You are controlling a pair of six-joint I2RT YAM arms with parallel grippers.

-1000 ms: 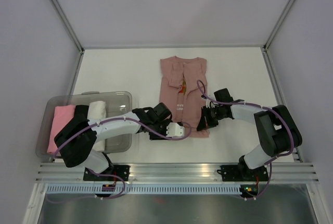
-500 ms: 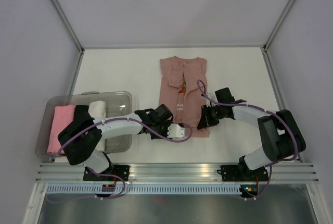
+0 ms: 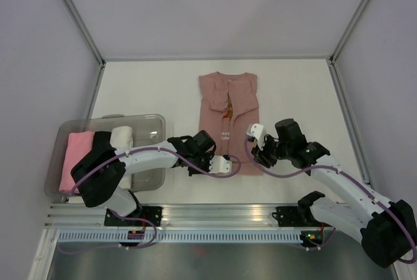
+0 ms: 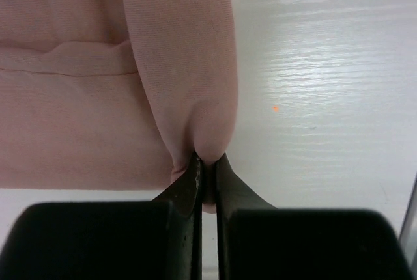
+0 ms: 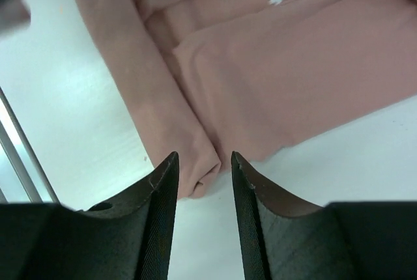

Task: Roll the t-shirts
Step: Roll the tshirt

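The salmon-pink t-shirt lies folded into a long strip at the middle of the table, its near hem turned over into a short roll. My left gripper is at the left end of that roll. In the left wrist view the gripper is shut on a pinch of the t-shirt's rolled edge. My right gripper is at the right end of the roll. In the right wrist view it stands open, with the roll's end just beyond the tips, apart from both.
A clear plastic bin stands at the left, holding a bright pink roll and a white roll. An aluminium rail runs along the near edge. White table surrounds the shirt, with walls on three sides.
The left gripper has shut on the left end of the rolled hem. The right gripper has opened and let go of the shirt, and the right arm has swung its elbow out toward the near right.
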